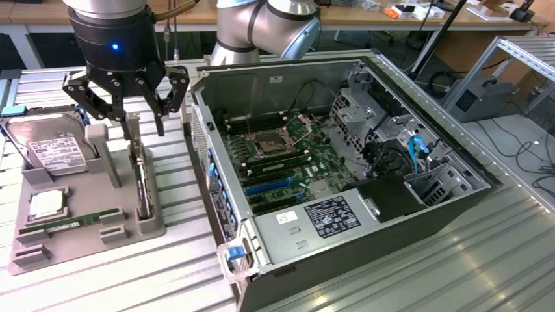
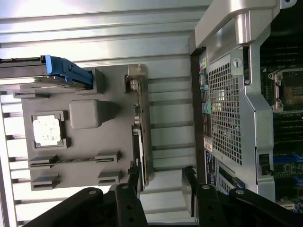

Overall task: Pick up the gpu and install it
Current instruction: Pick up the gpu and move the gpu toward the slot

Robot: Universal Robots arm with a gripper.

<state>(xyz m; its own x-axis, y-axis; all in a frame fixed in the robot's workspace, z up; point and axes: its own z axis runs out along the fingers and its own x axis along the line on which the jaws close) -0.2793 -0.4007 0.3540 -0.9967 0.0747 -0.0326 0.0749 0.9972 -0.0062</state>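
Exterior view: gripper [image 1: 145, 130] hovering over gray holder [image 1: 87, 247] on slatted metal table [image 1: 390, 273], fingers spreading wide, gripping nothing. gpu [image 1: 140, 185] standing on edge in holder's slot, just under fingertips; contact unclear. Hard drive [image 1: 54, 155] leaning in holder toward exterior view's left. Open computer case [image 1: 260, 81] lying just beside holder on exterior view's right, motherboard facing up.

Wrist view: gpu [image 2: 143, 123] showing edge-on in holder [image 2: 85, 161]. One of the fingers [image 2: 134, 182] sitting just beside card's end, other over table between holder and case [image 2: 227, 109].
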